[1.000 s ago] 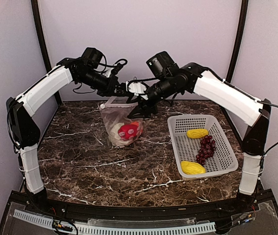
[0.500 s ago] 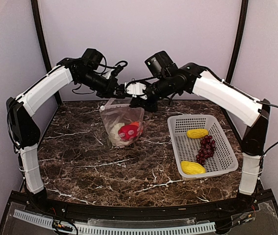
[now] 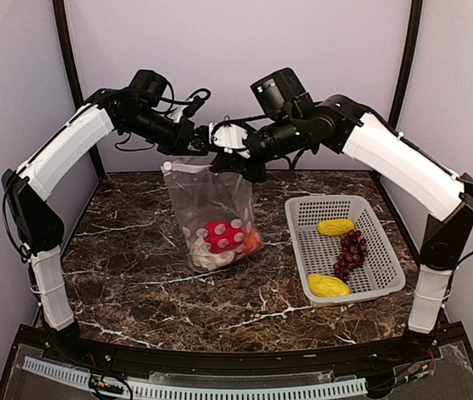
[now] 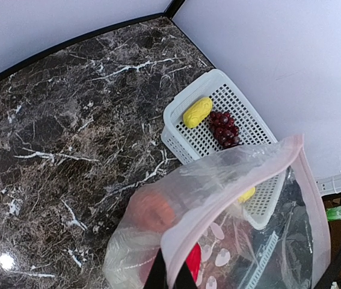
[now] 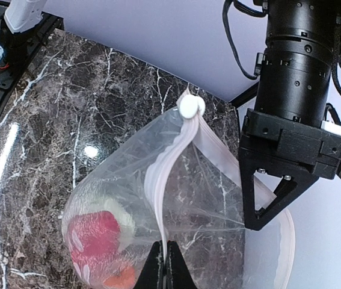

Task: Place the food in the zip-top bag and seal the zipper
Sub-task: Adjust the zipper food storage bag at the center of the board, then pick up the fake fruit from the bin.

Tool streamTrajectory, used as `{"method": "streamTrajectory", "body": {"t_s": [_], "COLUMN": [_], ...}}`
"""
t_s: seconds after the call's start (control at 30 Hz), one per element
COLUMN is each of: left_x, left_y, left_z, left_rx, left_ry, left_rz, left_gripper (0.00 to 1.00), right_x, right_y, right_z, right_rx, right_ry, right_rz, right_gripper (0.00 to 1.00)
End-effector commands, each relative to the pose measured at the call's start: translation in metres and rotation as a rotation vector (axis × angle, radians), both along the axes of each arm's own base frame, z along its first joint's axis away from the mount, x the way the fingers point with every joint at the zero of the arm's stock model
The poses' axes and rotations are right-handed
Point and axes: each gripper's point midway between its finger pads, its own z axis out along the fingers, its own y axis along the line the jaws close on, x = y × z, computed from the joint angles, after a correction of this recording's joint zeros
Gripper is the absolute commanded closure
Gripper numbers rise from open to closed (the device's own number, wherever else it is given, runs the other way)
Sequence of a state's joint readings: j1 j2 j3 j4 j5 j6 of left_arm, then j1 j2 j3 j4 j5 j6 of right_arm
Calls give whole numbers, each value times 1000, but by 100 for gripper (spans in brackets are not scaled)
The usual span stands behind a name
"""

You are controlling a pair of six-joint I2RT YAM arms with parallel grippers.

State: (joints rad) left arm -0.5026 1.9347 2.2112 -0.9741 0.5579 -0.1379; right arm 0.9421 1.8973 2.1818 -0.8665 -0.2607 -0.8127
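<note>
The clear spotted zip-top bag (image 3: 211, 204) hangs upright over the table, held up between both grippers. My left gripper (image 3: 205, 152) is shut on one strip of the zipper (image 4: 230, 180), its fingers (image 4: 158, 278) pinching the pale pink edge. My right gripper (image 5: 164, 265) is shut on the opposite strip (image 5: 158, 180), with the mouth gaping between the two. A white slider (image 5: 190, 107) sits at the far end. Inside lie the red pepper (image 3: 219, 236), white cauliflower (image 3: 198, 252) and orange pumpkin (image 3: 251, 242). Two yellow pieces (image 3: 335, 226) (image 3: 328, 286) and the grape bunch (image 3: 350, 252) lie outside the bag.
The yellow pieces and grapes rest in a white perforated basket (image 3: 382, 242) on the right of the dark marble table (image 3: 136, 283). Walls close the back and sides. In the right wrist view the left gripper (image 5: 251, 224) hangs just right of the bag mouth.
My right gripper has closed on the zipper strip. Both arms have risen, lifting the slumped bag so it now hangs upright with the food at its bottom.
</note>
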Motion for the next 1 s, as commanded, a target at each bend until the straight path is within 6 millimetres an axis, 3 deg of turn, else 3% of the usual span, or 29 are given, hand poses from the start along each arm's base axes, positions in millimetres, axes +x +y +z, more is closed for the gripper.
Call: {"method": "streamTrajectory", "body": {"t_s": [0.0,0.1,0.2,0.37,0.5,0.63,0.8,0.97], "left_x": [-9,-9,-10,-11,-9,-8,-6,-4], "left_y": [4,4,4,4,3,3,2,-1], "left_z": [0,-5,-7,-8,-7,-7,-8,-4], "left_rx": [12,17,20,18,12,10,7,-6], "left_ry": [-6,8,12,19,20,19,20,8], "left_rz": [-2,-4,-5,-6,0,7,8,4], "left_gripper": [99,99,99,99,99,99,99,99], "right_x": [-9,-15,-20,-22,-12,9,33,35], "right_y": [-3,-5,-9,-25,-52,-98,-156,-197], "right_z": [-12,-11,3,23,38,47,25,-28], "right_rx": [-24,-22,3,19,54,83,59,-14], "right_ry": [9,27,27,22,33,50,88,156], "right_rz": [9,19,22,-6,-64,-170,-319,-428], "right_gripper": [94,81,66,55,47,44,44,42]}}
